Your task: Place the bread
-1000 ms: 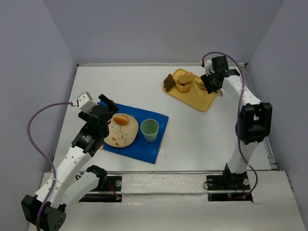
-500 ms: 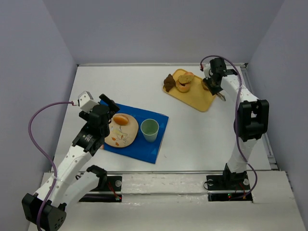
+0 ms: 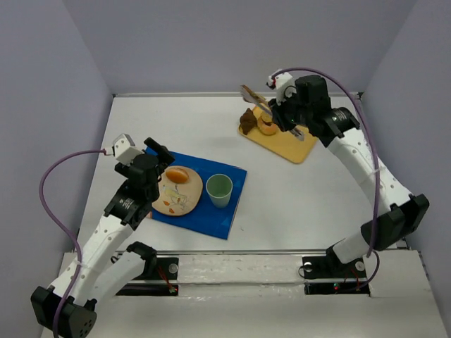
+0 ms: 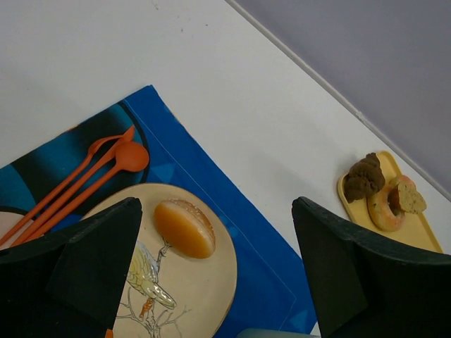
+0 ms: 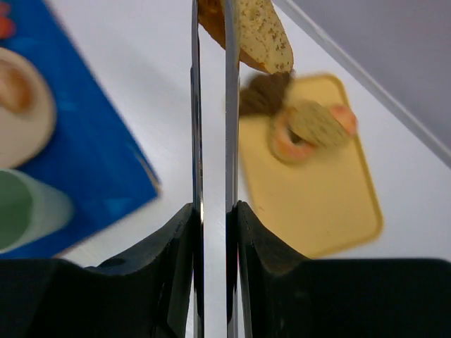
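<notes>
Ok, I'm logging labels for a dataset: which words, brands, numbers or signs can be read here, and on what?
None can be read in any view.
The round beige plate bears only a bird drawing; the blue placemat, yellow tray, pale green cup and seeded bread slice show no lettering.

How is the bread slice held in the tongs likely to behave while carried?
Probably light and fairly stiff: the bread slice juts from the tongs without drooping. Pinched only near one end, it could pivot or slip.
</notes>
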Motion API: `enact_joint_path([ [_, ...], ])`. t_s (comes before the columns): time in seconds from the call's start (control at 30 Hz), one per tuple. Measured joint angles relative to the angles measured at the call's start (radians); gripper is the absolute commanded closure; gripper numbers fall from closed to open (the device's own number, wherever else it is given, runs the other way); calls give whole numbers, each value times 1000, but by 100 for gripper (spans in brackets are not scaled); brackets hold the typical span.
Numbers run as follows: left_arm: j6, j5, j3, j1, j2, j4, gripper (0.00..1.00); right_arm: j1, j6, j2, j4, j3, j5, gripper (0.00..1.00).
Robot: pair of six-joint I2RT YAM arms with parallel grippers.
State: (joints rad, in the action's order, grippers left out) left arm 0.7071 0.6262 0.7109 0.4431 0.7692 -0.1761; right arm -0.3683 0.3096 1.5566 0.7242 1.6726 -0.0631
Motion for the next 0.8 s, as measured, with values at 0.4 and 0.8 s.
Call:
enact_joint_path([
  [0.4,117,82,11,0,-80,-164,1,-578,-105,4,-110,0,-76,83],
  [0.8,278,212,55,0,-253,-371,1,-715,-142,386,-22,178,-30,75],
])
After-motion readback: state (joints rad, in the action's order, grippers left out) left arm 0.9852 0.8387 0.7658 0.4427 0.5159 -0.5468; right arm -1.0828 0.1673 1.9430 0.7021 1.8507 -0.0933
